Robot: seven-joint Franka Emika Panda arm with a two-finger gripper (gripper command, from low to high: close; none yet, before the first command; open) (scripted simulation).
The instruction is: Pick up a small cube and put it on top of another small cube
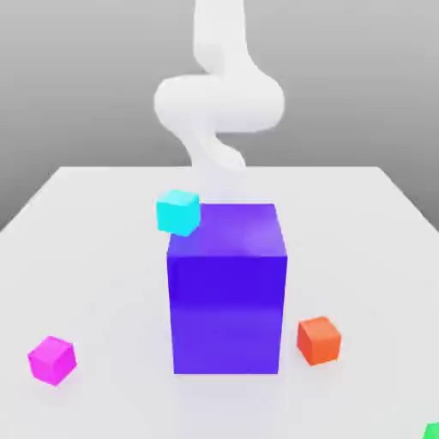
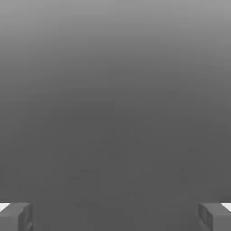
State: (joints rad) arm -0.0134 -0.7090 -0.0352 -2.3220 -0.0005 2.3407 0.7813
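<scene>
A: We record the small magenta cube (image 1: 51, 359) resting on the white worktop (image 1: 103, 257), near the front edge at the exterior view's left. It stands alone, well apart from every other item.

B: And the remaining items?

A: We note a large blue-violet block (image 1: 227, 291) upright at the centre of the worktop. A cyan cube (image 1: 178, 212) appears beside the block's upper corner, at the exterior view's left; we cannot tell whether it touches the block or lies behind it. An orange cube (image 1: 319, 340) sits on the worktop near the block's base, at the exterior view's right. A scrap of green (image 1: 431, 431) shows at the picture's lower corner, cut off by the frame.

B: Status of the arm?

A: The white arm (image 1: 219, 99) rises behind the block, blurred. In the hand view, the tool (image 2: 115, 216) has its two fingers (image 2: 16, 216) spread wide at opposite edges, nothing between them, with plain grey beyond.
</scene>
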